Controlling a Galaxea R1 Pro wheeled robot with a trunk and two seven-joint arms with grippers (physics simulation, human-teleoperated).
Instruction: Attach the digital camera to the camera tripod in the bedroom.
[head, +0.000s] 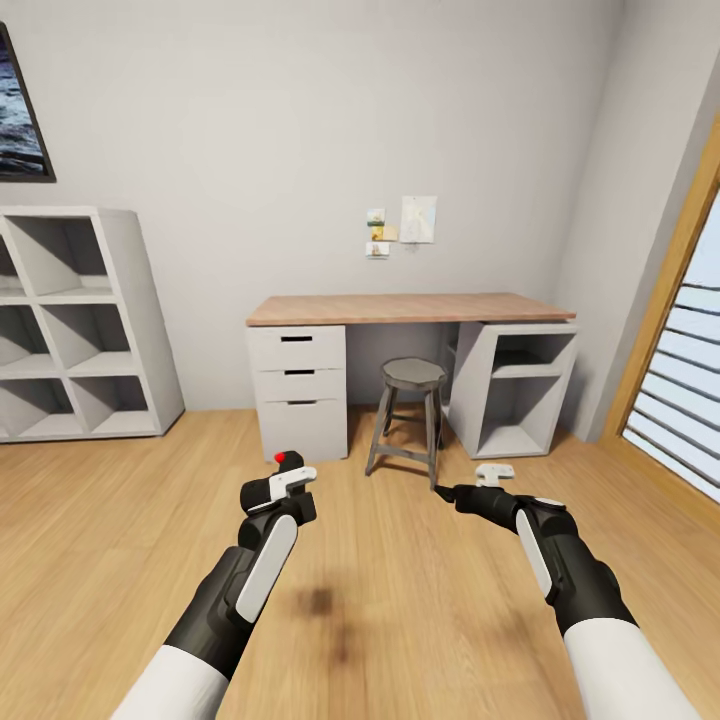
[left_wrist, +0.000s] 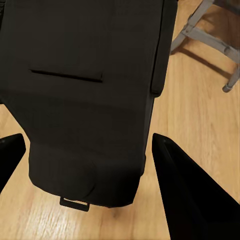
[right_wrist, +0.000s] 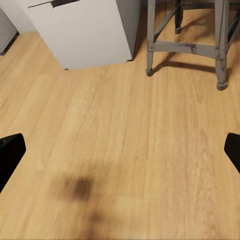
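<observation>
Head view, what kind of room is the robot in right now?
Probably a home study or bedroom corner: a wooden-topped desk with white drawers, a grey stool tucked under it, and white cube shelving on a plank floor.

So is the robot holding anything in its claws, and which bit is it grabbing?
Yes. The left claw holds the digital camera by its two sides, red button on top. The right claw is open, holding nothing.

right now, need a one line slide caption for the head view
Robot faces a wooden-topped desk and grey stool, its left gripper holding the digital camera, right gripper empty.
</observation>
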